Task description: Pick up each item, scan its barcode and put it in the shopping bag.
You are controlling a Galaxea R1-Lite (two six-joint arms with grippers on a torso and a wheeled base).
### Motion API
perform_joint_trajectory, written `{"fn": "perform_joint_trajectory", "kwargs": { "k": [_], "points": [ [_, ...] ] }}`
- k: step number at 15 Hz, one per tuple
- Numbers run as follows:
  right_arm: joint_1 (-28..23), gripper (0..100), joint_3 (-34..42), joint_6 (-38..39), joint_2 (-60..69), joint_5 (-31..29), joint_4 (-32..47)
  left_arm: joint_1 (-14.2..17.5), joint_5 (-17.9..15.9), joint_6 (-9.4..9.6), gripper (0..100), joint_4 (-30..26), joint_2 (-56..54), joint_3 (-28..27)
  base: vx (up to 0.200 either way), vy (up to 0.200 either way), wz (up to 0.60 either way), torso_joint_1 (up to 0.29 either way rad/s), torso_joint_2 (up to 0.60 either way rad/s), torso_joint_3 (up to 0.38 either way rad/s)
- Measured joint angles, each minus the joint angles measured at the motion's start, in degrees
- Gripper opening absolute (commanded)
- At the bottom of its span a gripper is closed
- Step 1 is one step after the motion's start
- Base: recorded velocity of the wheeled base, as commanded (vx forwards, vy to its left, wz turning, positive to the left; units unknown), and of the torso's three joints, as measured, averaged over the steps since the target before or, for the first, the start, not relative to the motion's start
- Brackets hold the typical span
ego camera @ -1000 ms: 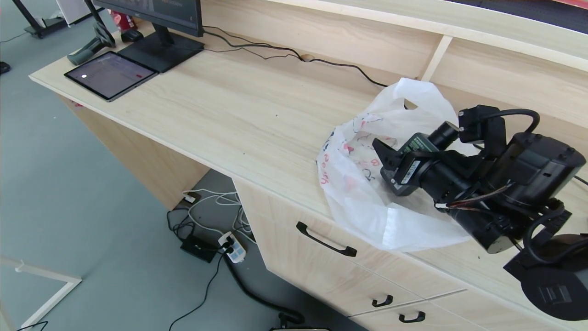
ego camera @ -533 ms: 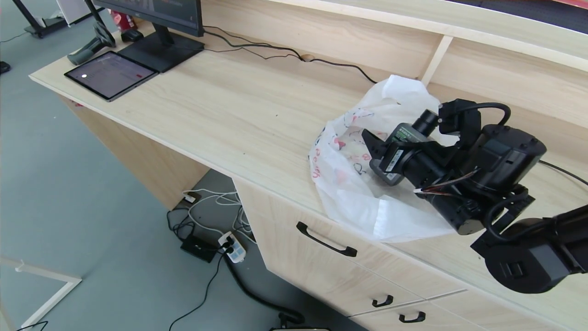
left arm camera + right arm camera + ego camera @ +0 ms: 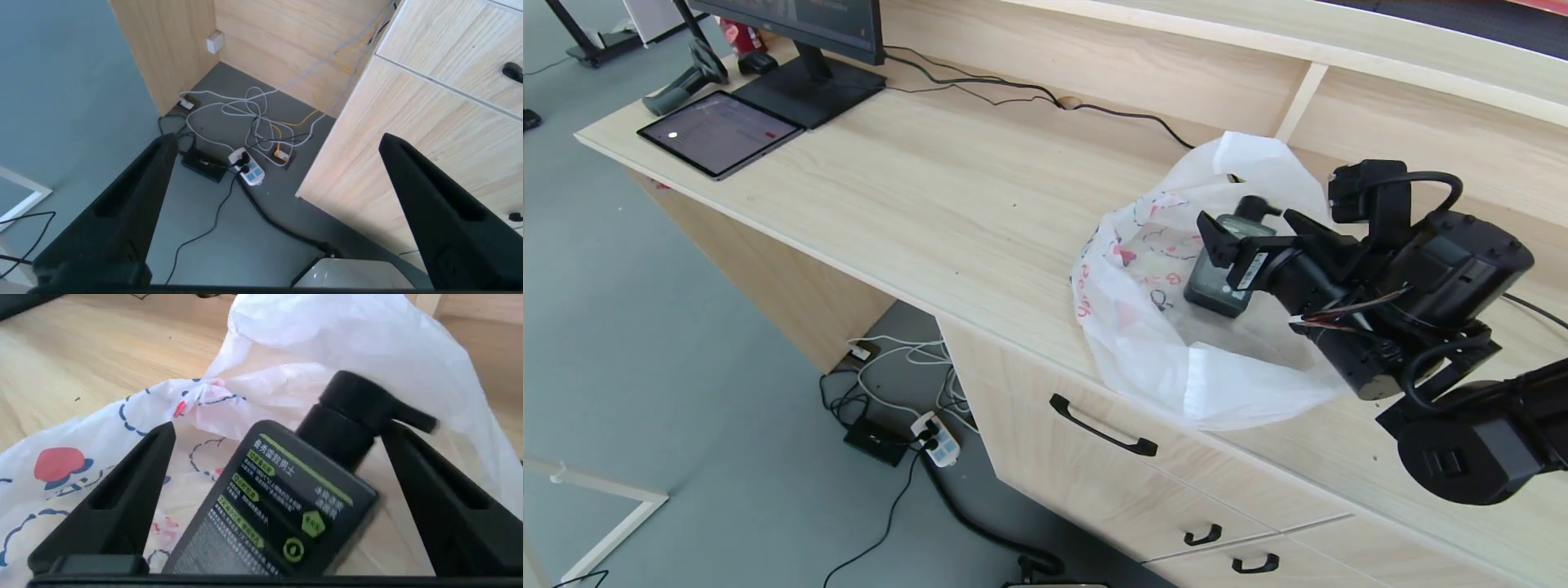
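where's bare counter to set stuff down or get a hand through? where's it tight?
Free: the wide counter stretch between the tablet and the shopping bag, in front of the cable. Crowded: the bag, where the open right claw straddles the bottle; also the far corner with tablet, monitor stand and scanner.

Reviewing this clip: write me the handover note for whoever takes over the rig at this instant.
Right hand: open, at the mouth of the shopping bag, straddling the pump bottle without gripping it.
Left hand: open and empty, pointing down at the floor in front of the counter.
Things: the dark pump bottle stands inside the white bag at the counter's front edge. The barcode scanner sits at the far left, by the tablet.
Done: the bottle is bagged. Whether it was scanned cannot be told.
Left: lift the right hand clear of the bag, then handle any further items.
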State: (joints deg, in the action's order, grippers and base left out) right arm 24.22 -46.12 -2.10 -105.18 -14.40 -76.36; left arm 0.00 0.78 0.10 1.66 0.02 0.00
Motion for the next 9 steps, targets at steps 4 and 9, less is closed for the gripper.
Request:
{"fn": "perform_joint_trajectory", "kwargs": {
  "k": [4, 9],
  "points": [
    [-0.5, 100, 0.1, -2.1, 2.4, 0.3, -0.2, 0.0, 0.0, 0.15, 100, 0.0, 0.0, 0.0, 0.000, 0.000, 0.00, 0.000, 0.00, 0.000],
    [-0.2, 100, 2.7, -15.1, 10.1, 3.8, 0.4, 0.0, 0.1, -0.02, 100, -0.1, 0.0, 0.0, 0.000, 0.000, 0.00, 0.000, 0.00, 0.000]
  ]
}}
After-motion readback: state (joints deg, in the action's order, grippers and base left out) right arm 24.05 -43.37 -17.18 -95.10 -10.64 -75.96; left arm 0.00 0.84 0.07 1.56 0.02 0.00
